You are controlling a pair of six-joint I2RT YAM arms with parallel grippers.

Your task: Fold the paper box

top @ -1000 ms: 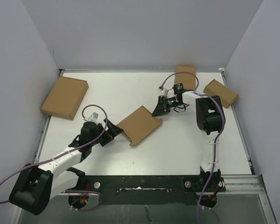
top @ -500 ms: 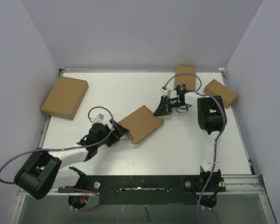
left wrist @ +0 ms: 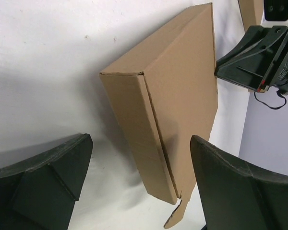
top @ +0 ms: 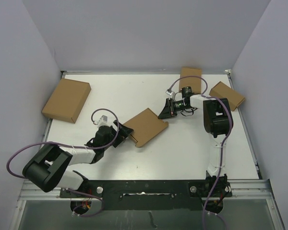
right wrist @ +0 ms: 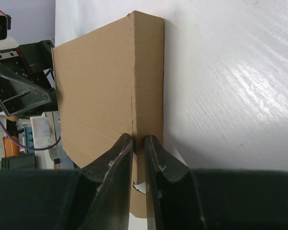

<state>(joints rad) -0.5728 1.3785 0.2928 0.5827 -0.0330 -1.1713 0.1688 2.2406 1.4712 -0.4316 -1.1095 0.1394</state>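
1. A brown paper box (top: 145,125) lies flat and askew near the middle of the white counter (top: 182,148), with a robot arm at each end.
2. The left claw (top: 126,132) is released. Its jaws are spread wide on either side of the box's near-left end.
3. In the left wrist view, one long side wall of the box is folded up along a crease. A small ragged tab pokes out at the corner nearest the camera.
4. The right claw (top: 164,111) is clenched on the box's far-right corner. In the right wrist view, its jaws are drawn to a narrow slit with the folded cardboard edge pinched between them.
5. A larger cardboard box (top: 66,99) lies closed at the counter's far-left side, well apart from the arms.
6. Two smaller cardboard boxes sit at the far-right: one against the back edge (top: 191,78), the other by the right wall (top: 226,95).
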